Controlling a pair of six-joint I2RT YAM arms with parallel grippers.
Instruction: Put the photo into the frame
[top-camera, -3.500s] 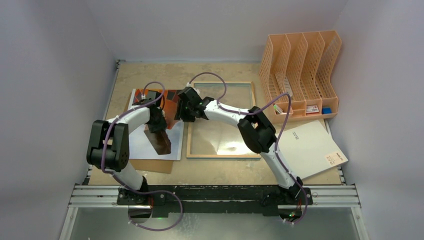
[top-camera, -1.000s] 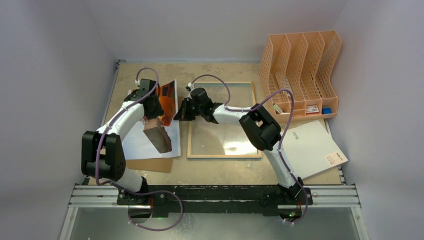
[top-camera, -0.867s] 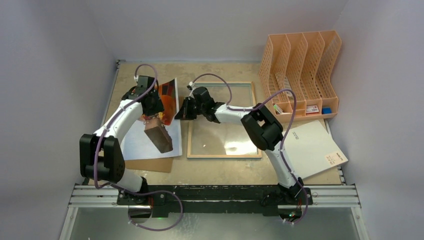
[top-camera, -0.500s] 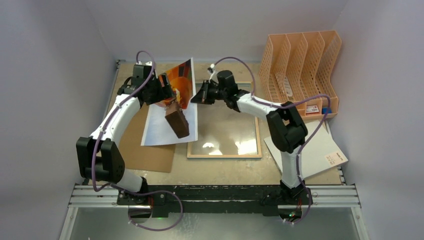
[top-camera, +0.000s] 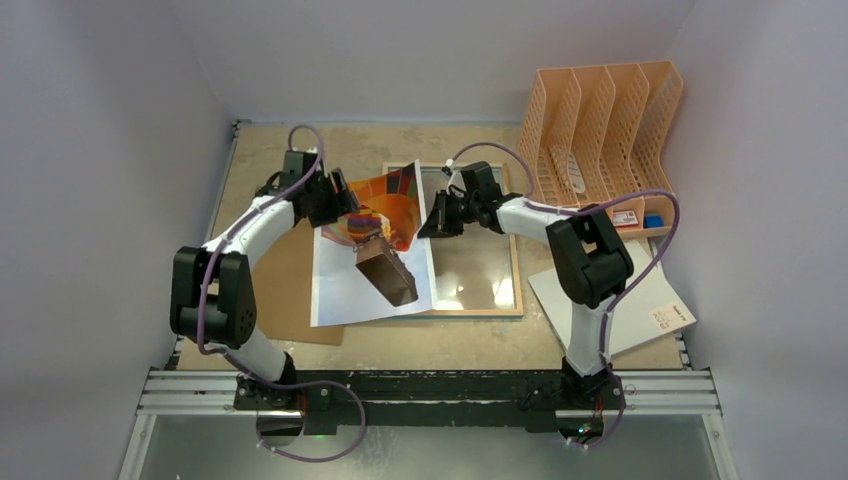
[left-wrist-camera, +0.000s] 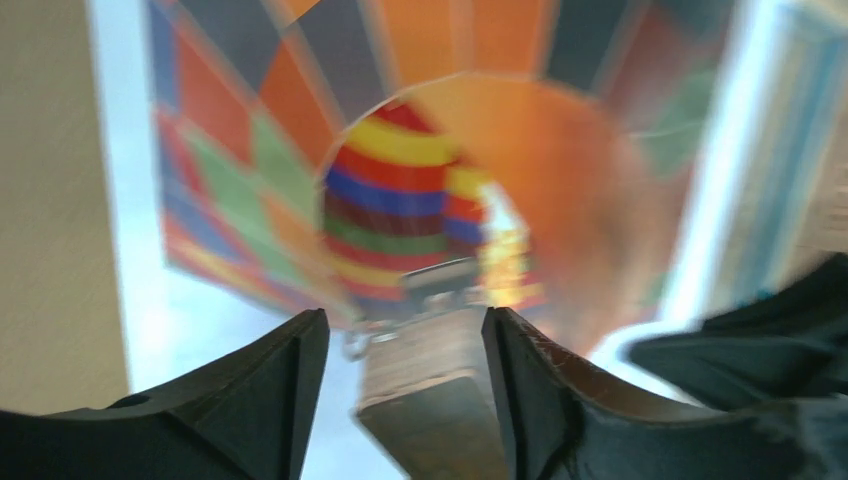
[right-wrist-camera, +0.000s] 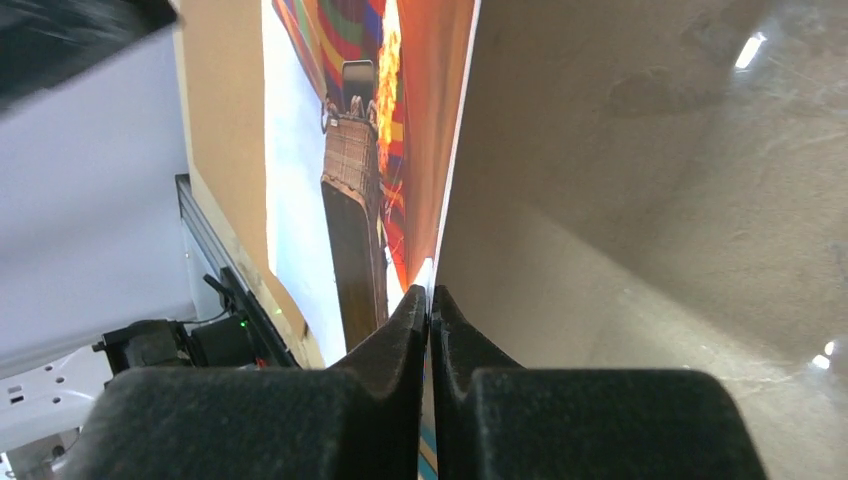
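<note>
The right gripper (top-camera: 438, 226) was clamped tight on the right edge of the photo (top-camera: 372, 275), which hung tilted over the left part of the frame (top-camera: 478, 312). The left gripper (top-camera: 342, 208), fingers spread wide, was at the print's far left corner.

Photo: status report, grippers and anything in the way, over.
Left gripper open over photo. Right gripper shut on its edge. Photo askew, overlapping frame left side, not seated. Nothing else in the way.
</note>
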